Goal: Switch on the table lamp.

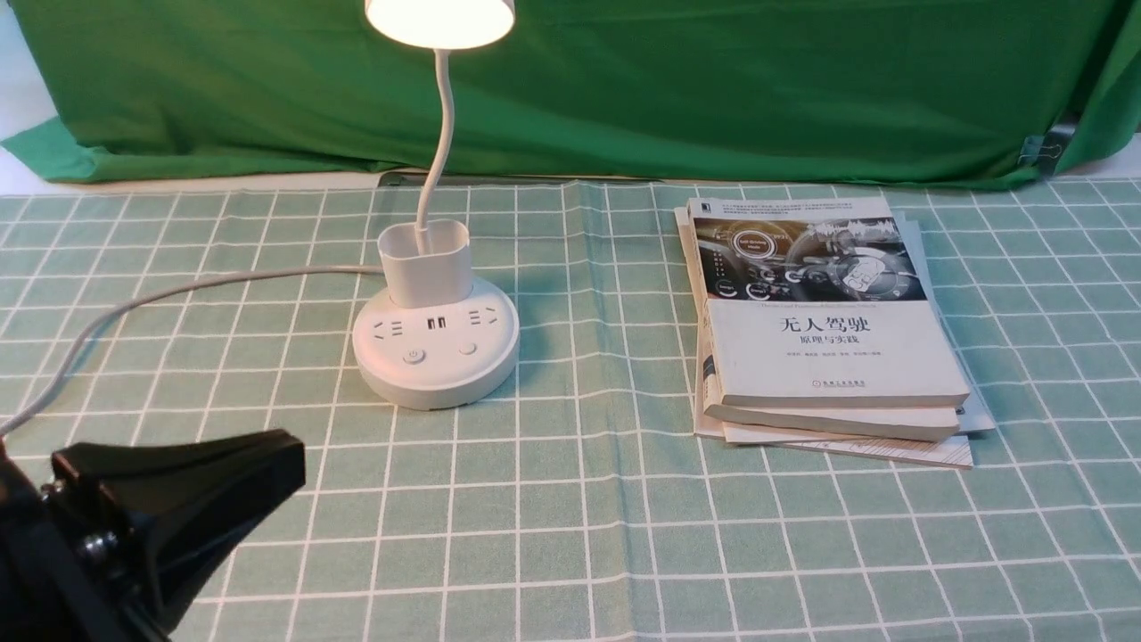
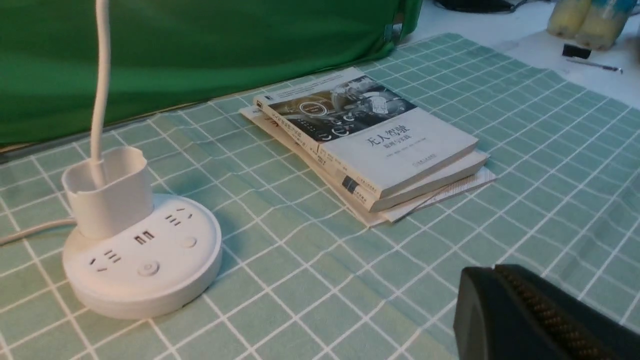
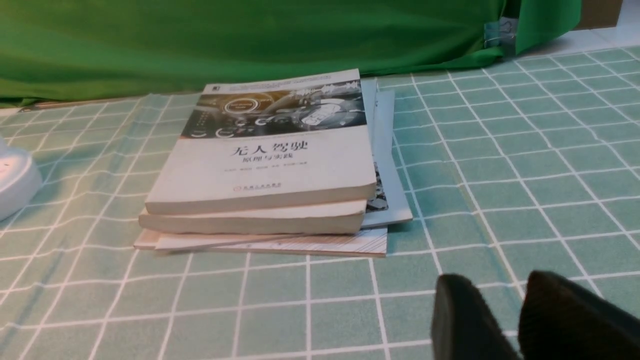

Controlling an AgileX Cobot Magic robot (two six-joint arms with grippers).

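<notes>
Seeing the table lamp (image 1: 435, 343) lit, upright on the checked cloth (image 1: 553, 499), left of center toward the far side. Shows a bright underside on the round head (image 1: 441, 18), cut off above by the front view. Has a white cup holder (image 1: 426, 272) on the far part of the round base, with the bendy neck (image 1: 446, 116) coming up out of it; can't make out the bottom of the cup. Carries sockets and two buttons on the near part of the base, untouched. Trails a cord (image 1: 178, 290) off to the left.

Keeps the left gripper (image 2: 492, 270) closed, near side, left, apart from the lamp. Holds the right gripper (image 3: 497, 282) slightly open, nothing between the fingertips.

Has stacked books (image 1: 829, 348) to the right of the lamp, well apart. Shows see-through containers (image 2: 592, 22) with something yellowish inside, past the cloth's right edge, partly cut off. Spreads a green curtain (image 1: 713, 89) behind the cloth.
</notes>
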